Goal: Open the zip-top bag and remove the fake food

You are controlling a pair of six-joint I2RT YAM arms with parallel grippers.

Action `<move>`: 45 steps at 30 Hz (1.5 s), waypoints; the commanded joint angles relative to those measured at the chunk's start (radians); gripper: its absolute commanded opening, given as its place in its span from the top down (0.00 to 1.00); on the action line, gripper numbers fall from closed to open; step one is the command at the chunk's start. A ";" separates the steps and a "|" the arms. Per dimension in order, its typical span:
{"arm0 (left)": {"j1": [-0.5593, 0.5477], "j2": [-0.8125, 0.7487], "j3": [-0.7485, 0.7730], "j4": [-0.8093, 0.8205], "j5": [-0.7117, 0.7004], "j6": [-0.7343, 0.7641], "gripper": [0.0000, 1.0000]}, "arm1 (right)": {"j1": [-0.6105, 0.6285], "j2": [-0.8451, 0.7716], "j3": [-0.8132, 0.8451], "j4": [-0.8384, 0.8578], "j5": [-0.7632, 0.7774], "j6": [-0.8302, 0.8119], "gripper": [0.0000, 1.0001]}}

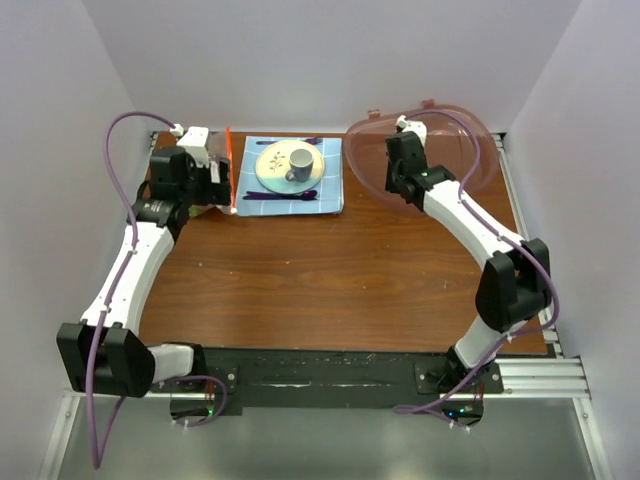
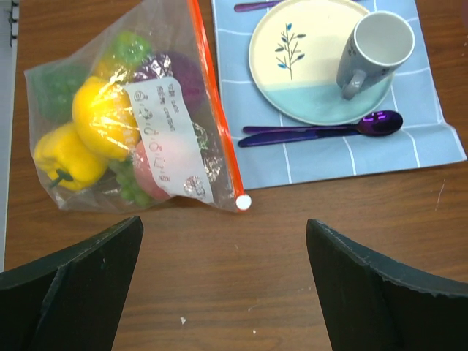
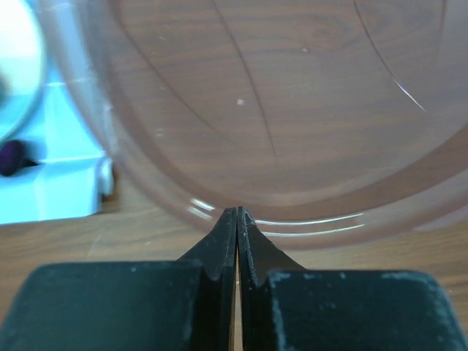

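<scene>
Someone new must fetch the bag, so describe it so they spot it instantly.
Find the blue placemat on the table. Just left of it lies the bag. Only it has an orange zipper strip and fake food inside.

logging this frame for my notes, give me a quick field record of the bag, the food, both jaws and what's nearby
zip-top bag: flat on table, left of placemat, zipper looks closed
fake food: all inside bag
left jaws: open wide, empty, short of bag
right jaws: shut, empty, at bowl rim
on placemat: plate, cup, purple spoon
</scene>
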 commanded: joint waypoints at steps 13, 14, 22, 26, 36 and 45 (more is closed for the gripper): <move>-0.112 0.220 -0.041 0.385 -0.326 0.075 0.02 | -0.120 0.127 -0.014 0.064 0.087 0.029 1.00; -0.142 0.243 -0.053 0.434 -0.375 0.105 0.02 | -0.122 0.133 -0.017 0.069 0.087 0.030 1.00; -0.233 0.392 -0.066 0.615 -0.587 0.184 0.04 | -0.130 0.219 0.049 0.048 0.108 0.033 1.00; -0.234 0.473 -0.049 0.684 -0.654 0.218 0.04 | -0.142 0.230 0.095 0.035 0.078 0.040 1.00; -0.234 0.570 -0.072 0.791 -0.703 0.294 0.13 | -0.140 0.228 0.280 -0.029 -0.033 0.073 1.00; -0.219 0.647 -0.106 0.851 -0.722 0.394 0.41 | -0.146 0.342 0.223 -0.093 0.078 0.073 1.00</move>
